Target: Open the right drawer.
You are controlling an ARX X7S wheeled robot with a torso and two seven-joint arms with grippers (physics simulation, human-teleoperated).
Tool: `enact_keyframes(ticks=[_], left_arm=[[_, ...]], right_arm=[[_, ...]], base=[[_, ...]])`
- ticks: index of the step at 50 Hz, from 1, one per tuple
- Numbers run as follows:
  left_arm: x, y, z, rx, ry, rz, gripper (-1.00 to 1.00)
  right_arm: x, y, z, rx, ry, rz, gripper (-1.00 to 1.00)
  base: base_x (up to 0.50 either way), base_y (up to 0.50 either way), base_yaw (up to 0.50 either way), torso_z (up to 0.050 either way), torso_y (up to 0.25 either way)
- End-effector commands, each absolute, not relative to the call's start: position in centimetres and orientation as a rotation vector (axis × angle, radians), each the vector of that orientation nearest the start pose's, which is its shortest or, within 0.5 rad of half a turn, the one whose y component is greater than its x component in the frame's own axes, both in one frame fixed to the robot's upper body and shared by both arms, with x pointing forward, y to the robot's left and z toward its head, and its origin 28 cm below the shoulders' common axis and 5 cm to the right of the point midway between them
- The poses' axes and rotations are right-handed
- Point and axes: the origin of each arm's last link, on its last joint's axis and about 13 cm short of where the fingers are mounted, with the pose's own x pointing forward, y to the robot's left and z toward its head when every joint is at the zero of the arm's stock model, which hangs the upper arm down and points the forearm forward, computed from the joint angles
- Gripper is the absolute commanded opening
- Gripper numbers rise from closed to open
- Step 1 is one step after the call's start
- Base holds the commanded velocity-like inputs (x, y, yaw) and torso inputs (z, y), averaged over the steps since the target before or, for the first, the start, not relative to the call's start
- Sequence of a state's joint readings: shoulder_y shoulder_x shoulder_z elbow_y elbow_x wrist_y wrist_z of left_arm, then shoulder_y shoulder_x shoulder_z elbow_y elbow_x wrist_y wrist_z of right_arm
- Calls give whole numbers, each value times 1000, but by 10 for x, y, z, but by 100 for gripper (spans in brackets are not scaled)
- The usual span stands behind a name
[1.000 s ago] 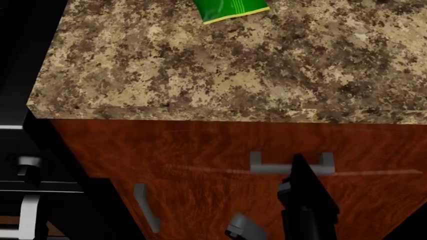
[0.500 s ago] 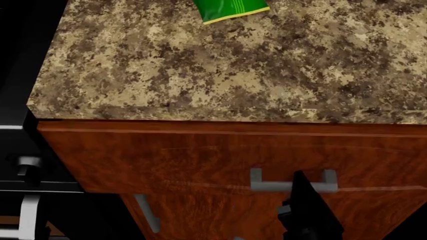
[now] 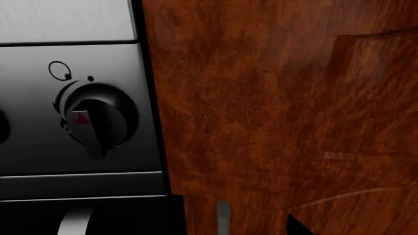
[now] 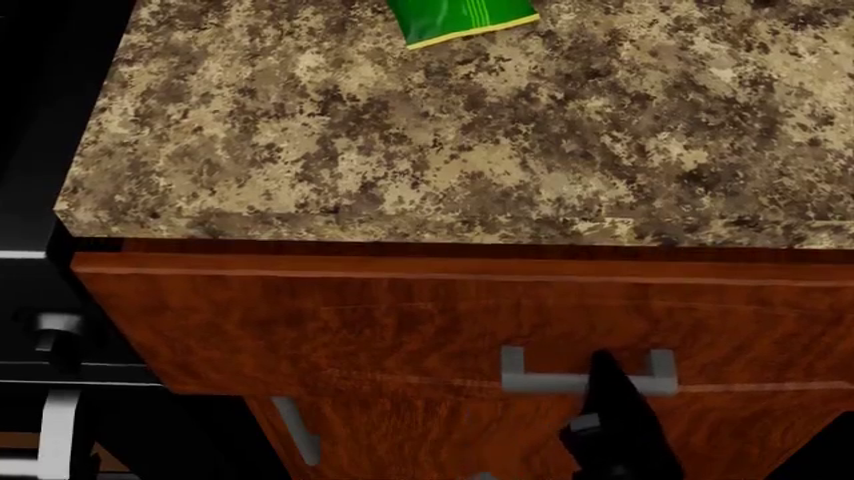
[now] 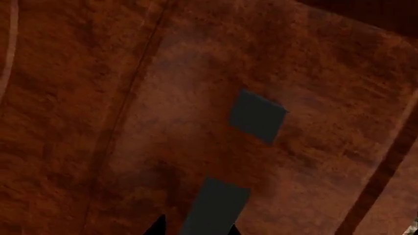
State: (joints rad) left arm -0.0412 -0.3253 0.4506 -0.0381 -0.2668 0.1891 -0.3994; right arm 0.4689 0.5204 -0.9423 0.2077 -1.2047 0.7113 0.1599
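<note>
In the head view the right drawer (image 4: 387, 320), a wide reddish-brown wood front, stands a little way out from under the countertop; a dark gap shows along its top edge. Its short grey bar handle (image 4: 547, 381) sits low on the front. My right gripper (image 4: 603, 392) is black and reaches up onto the handle's middle. In the right wrist view its two dark fingertips (image 5: 156, 228) flank the grey handle bar (image 5: 216, 203). Of my left gripper only a dark tip (image 3: 295, 228) shows, in front of wood panelling (image 3: 261, 107).
A speckled granite countertop (image 4: 467, 140) carries a green packet (image 4: 461, 18) at its far edge. Below the drawer is a cabinet door with a vertical grey handle (image 4: 296, 430). A black oven (image 4: 54, 400) with a knob (image 3: 95, 117) stands to the left.
The drawer front has slid out towards me, its handle and my right gripper moving with it. Most of that travel came in the first half second.
</note>
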Motion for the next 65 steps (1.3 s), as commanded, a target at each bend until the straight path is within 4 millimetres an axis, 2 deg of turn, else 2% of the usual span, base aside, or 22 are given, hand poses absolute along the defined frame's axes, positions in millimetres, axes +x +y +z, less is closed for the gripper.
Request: enact_keyframes(ticks=[1, 11, 65], left_arm=[[202, 199, 9, 23, -65, -23, 100], [202, 200, 9, 21, -65, -23, 100], [201, 199, 11, 22, -64, -22, 100]], right_arm=[[281, -151, 73, -1693, -229, -271, -100], [281, -150, 73, -1694, -233, -266, -100], [280, -149, 75, -1701, -244, -262, -100]], base=[[0, 0, 0, 0, 0], [1, 0, 2, 0, 2], [-181, 0, 0, 1, 2]])
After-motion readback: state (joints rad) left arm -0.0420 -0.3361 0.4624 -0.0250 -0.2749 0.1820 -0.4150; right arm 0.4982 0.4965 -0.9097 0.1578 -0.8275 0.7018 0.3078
